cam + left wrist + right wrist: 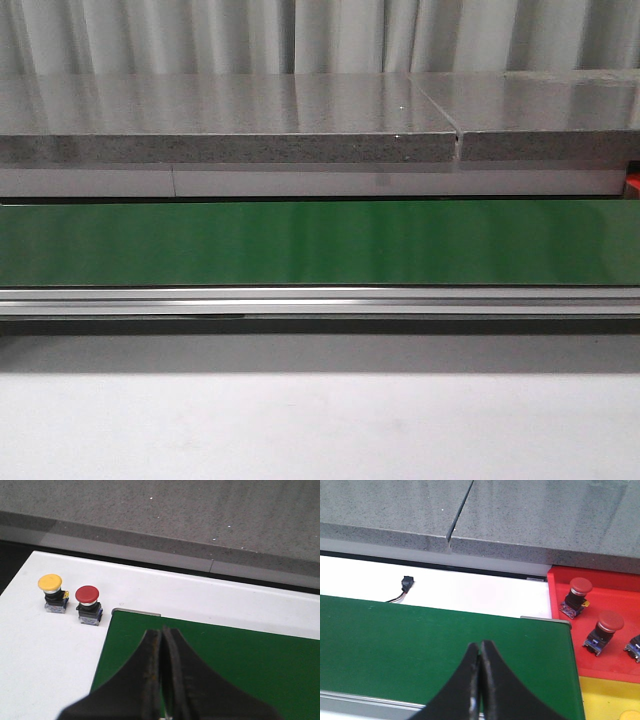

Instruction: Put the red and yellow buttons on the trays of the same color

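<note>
A green belt (320,243) ran across the whole front view, bare, with a grey stone ledge (230,120) behind it and a white table (320,420) in front; neither arm nor any button showed there. The left wrist view showed the white plate (45,650) off the belt's left end, where a yellow button (52,593) and a red button (88,604) stood upright, caps up, just beside each other without touching, the red one close to the belt's corner. The left gripper (162,667) hung over the belt with its fingers pressed together, holding nothing, and both buttons lay ahead of it and off to its left, the red one nearer the tips. The right wrist view showed the belt's other end, where a red tray (615,630) already held two red buttons (577,596) and part of a third thing at the edge, too cropped to name, with a yellow tray (610,700) in front of it. The right gripper (480,672) was likewise closed and empty over the belt, the trays just to its right. Judged from this, the left arm was far the nearer to the loose buttons and would have to open before reaching left. The plate looked flat and roomy, though the closeness of the pair left little space for a finger between them.
</note>
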Robot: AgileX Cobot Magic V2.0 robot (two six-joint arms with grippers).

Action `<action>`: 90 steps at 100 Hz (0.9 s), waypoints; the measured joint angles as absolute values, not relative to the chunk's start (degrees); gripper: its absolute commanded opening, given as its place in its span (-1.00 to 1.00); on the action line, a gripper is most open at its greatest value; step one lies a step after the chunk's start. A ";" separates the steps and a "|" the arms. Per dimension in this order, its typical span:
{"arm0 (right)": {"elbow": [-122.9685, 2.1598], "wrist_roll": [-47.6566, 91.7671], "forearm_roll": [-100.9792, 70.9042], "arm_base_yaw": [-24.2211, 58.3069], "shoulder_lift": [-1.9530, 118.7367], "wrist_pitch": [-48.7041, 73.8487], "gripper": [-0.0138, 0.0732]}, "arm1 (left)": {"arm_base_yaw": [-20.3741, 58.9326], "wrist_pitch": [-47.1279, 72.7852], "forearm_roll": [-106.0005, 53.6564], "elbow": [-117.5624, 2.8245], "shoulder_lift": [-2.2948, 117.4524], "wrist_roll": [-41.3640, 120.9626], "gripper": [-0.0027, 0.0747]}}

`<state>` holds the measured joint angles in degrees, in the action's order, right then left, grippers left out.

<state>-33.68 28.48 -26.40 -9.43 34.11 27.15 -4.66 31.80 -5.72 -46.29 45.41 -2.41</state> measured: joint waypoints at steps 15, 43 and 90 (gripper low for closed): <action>-33.68 28.48 -26.40 -9.43 34.11 27.19 -0.84 | -6.61 31.90 -5.72 -47.32 49.70 -2.91 -0.98; -33.68 28.48 -26.40 -9.43 34.11 27.28 -0.84 | -9.53 31.90 -5.72 -49.80 57.12 -2.91 -0.97; -33.68 28.48 -26.40 -9.43 34.11 27.28 -0.84 | -11.80 30.27 -5.72 -50.88 64.95 -2.91 0.45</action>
<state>-33.68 28.48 -26.40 -9.43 34.11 27.28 -11.80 30.27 -5.72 -50.88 64.95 -2.91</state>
